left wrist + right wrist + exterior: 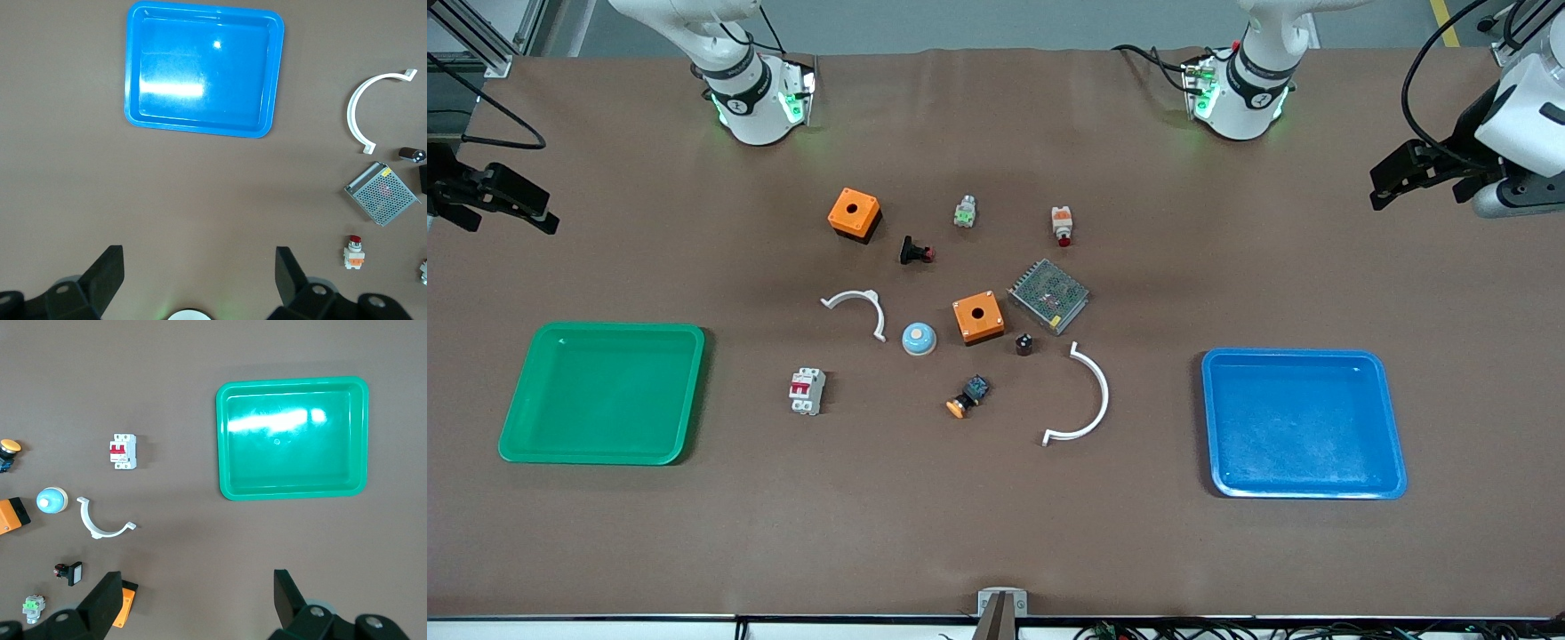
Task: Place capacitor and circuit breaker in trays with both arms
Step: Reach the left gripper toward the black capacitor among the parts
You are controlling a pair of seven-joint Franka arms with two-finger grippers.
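Observation:
The capacitor (1024, 344), a tiny black cylinder, stands mid-table beside an orange box (977, 317); it also shows in the left wrist view (412, 155). The circuit breaker (807, 391), a white block with red levers, lies between the cluster of parts and the green tray (605, 391); it also shows in the right wrist view (123, 451). My left gripper (1376, 188) hangs open and empty in the air over the left arm's end of the table, its jaws wide apart (199, 273). My right gripper (550, 218) hangs open and empty over the right arm's end (197, 597).
A blue tray (1303, 422) sits toward the left arm's end. Mid-table lie a second orange box (855, 213), a mesh-covered unit (1048, 295), two white curved pieces (858, 307) (1085, 400), a blue dome (919, 339), a black flanged button (915, 252) and other small parts.

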